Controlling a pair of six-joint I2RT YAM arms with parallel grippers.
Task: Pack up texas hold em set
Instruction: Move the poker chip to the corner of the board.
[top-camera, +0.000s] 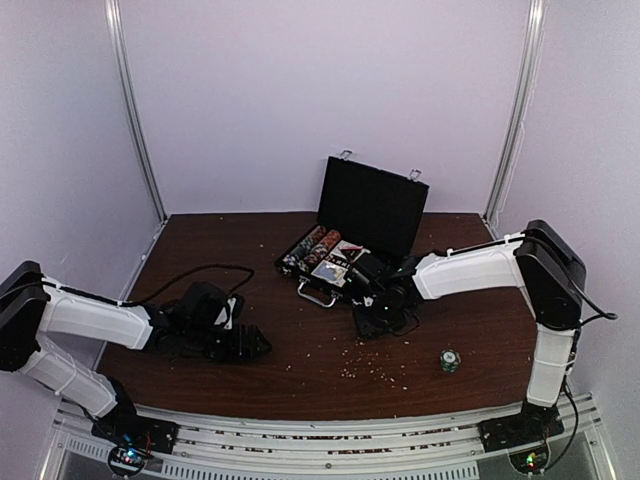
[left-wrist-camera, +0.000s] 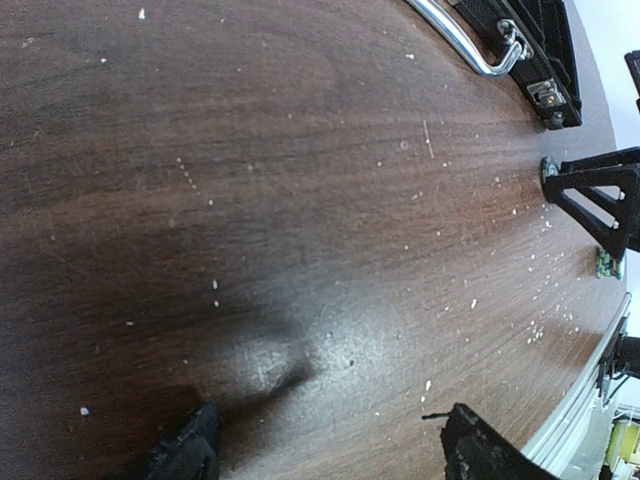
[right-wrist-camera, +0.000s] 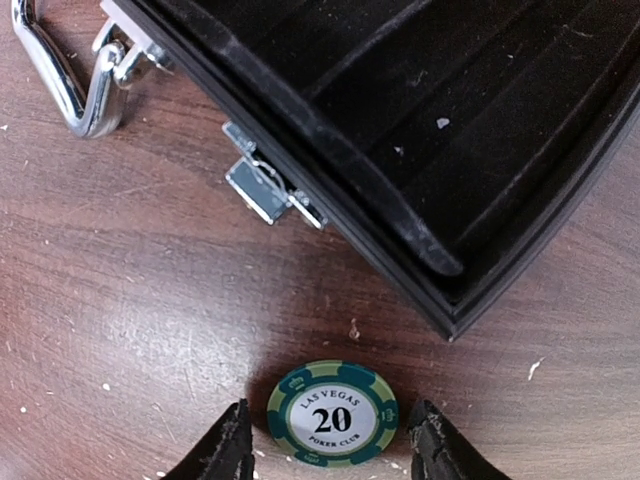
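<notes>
The black case (top-camera: 372, 207) of the texas hold em set stands open at the table's middle back, lid upright, with rows of striped chips (top-camera: 306, 249) and cards in its tray. My right gripper (right-wrist-camera: 328, 425) hangs open just off the case's near right corner (right-wrist-camera: 450, 300). A green "20" chip (right-wrist-camera: 333, 413) lies flat on the wood between its fingers (right-wrist-camera: 228, 445), with a gap on each side. My left gripper (left-wrist-camera: 330, 455) is open low over bare wood at the front left, nothing between its fingers. The case's silver handle (left-wrist-camera: 465, 40) shows in the left wrist view.
A small stack of green chips (top-camera: 450, 360) stands on the table at the front right, apart from the case. A black cable (top-camera: 200, 272) loops over the left of the table. Pale crumbs dot the brown wood (top-camera: 330, 350). A silver latch (right-wrist-camera: 268, 190) juts from the case's front.
</notes>
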